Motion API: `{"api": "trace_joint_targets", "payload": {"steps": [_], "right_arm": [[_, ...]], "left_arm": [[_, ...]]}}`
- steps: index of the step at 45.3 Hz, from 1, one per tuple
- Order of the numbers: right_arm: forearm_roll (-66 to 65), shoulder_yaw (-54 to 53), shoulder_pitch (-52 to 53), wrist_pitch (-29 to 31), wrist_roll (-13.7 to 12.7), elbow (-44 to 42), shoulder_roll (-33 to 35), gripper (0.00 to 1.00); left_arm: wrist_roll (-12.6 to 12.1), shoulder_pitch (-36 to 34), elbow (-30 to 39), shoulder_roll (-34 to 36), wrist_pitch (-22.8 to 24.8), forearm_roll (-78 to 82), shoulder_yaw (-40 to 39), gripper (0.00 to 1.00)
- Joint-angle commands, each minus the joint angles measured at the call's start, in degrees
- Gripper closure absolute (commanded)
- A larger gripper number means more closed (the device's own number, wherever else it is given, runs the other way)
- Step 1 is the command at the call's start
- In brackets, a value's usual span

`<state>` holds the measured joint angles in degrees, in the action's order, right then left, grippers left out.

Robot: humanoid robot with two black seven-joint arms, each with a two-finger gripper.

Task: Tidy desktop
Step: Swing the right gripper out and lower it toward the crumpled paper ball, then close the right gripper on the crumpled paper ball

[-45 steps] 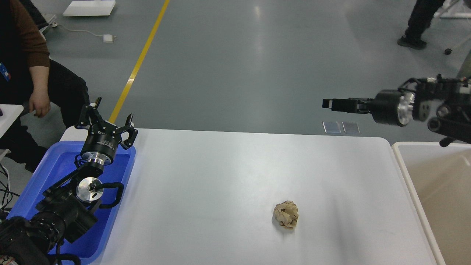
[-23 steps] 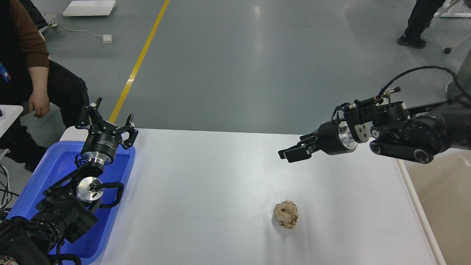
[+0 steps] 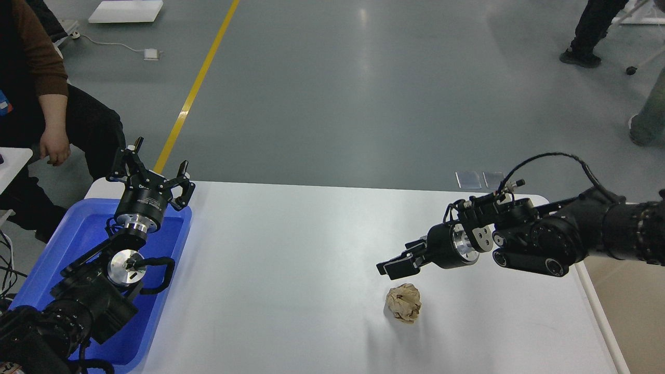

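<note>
The white desktop [image 3: 291, 249] holds one crumpled brown paper ball [image 3: 403, 303] at its front right. My right gripper [image 3: 399, 259] reaches in from the right and hovers just above and behind the ball, not touching it. Its two fingers stand apart and hold nothing. My left gripper [image 3: 151, 174] is open and empty, pointing level over the far end of the blue plastic tray [image 3: 78, 234] at the left edge of the desktop.
A cream-white bin [image 3: 641, 322] stands off the desktop's right edge, partly behind my right arm. A seated person [image 3: 47, 104] is at the far left. Another person's legs [image 3: 587, 31] show at the top right. A yellow line [image 3: 197, 88] runs across the grey floor.
My right arm has swung down and to the left, from high over the bin to just above the paper ball. My left arm and the ball have not moved.
</note>
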<state>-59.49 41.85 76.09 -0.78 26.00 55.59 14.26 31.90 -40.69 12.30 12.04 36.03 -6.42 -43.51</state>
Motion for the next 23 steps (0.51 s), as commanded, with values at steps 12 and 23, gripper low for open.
{"api": "trace_joint_targets", "payload": {"steps": [12, 23], "right_arm": [[-0.37, -0.19, -7.44, -2.38, 0.01, -4.61, -2.05, 0.00], [-0.28, -0.10, -9.90, -3.70, 0.01, -7.33, -2.05, 0.00]], "left_arm": [[0.00, 0.00, 0.00, 0.00, -0.09, 0.00, 0.00, 0.00], [0.00, 0.00, 0.00, 0.00, 0.00, 0.00, 0.00, 0.00]]}}
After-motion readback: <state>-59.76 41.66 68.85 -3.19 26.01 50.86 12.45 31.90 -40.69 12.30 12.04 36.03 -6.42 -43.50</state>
